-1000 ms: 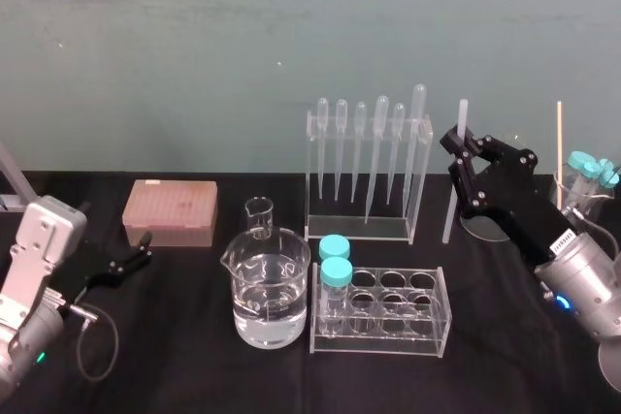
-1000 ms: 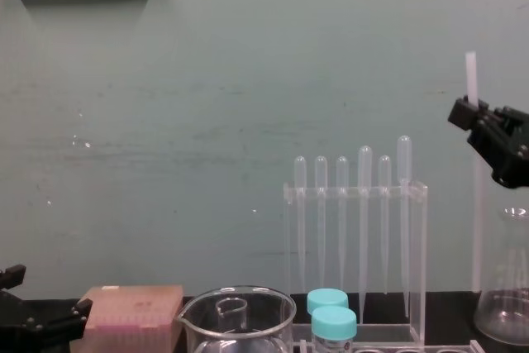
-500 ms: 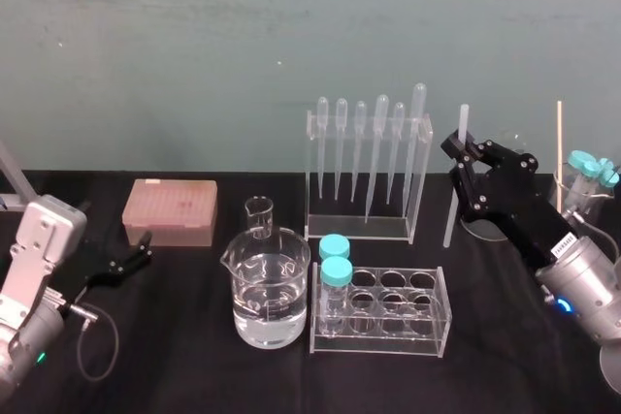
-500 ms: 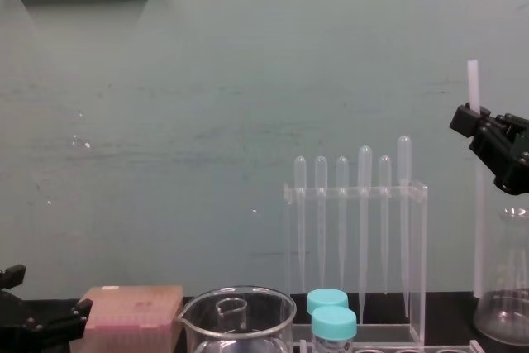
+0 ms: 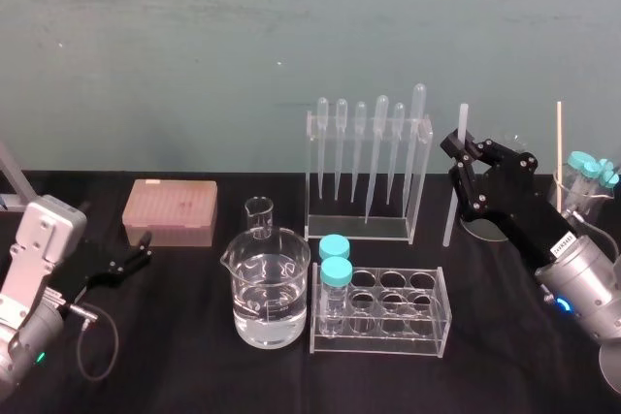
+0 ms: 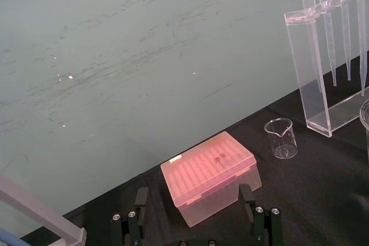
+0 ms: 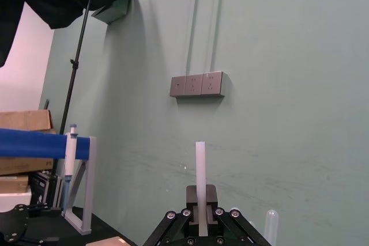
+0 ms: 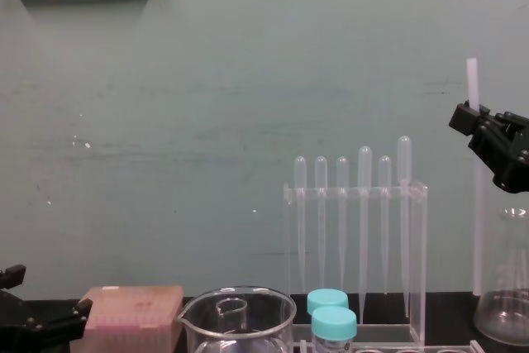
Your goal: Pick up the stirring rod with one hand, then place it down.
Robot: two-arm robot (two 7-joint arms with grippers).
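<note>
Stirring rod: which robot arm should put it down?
Right. The right end effector holds the stirring rod nearly upright beside the pipette rack, while the open left end effector rests far off by the pink box.

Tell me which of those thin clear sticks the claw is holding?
The stirring rod: the plain straight one, pinched near its top by the right claw. The six bulb-topped pipettes hang in their rack. The left claw rests far left.
</note>
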